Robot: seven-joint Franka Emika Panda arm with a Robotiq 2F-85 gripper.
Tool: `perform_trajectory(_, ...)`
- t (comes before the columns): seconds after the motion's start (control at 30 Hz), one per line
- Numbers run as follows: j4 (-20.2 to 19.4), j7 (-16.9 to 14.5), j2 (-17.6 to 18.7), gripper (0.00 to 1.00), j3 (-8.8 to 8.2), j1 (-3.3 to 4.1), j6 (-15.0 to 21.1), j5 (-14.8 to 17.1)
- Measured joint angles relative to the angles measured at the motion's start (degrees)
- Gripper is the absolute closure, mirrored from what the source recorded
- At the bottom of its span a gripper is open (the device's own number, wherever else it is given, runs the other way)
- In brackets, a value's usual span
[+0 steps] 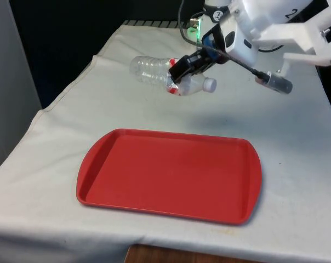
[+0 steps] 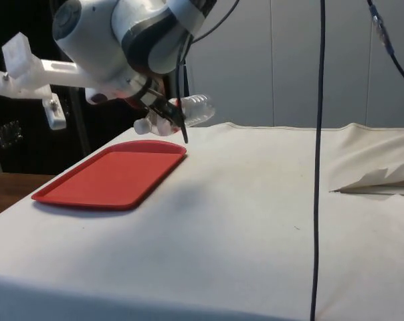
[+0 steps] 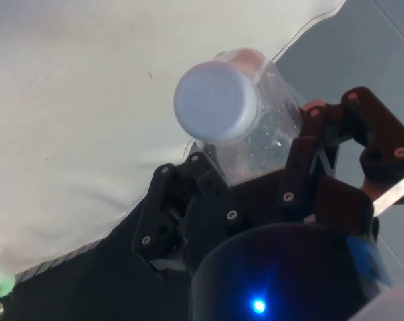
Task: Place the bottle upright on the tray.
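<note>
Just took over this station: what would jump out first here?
The gripper holds a clear plastic bottle lying sideways in the air, white cap toward the front view's right. Nearer the camera, a red tray lies bare on the white cloth.

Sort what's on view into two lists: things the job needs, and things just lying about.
Needed for the job:
- clear bottle, on its side, held off the table
- red tray, lying flat
- gripper, shut on the bottle

Just lying about:
- white cloth
- hanging black cables
</note>
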Motion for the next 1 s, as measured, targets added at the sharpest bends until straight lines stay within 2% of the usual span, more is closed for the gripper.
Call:
perform_trajectory(0.23,1.8,-0.1,0.1,0.86,0.0,-0.06,0.3,0.7)
perform_trajectory(0.63,4.4,-0.1,1.3,0.86,-0.29,-0.63,4.1,2.8)
perform_trajectory(1.0,6.0,-0.1,1.3,0.86,-0.46,-0.92,5.2,4.1)
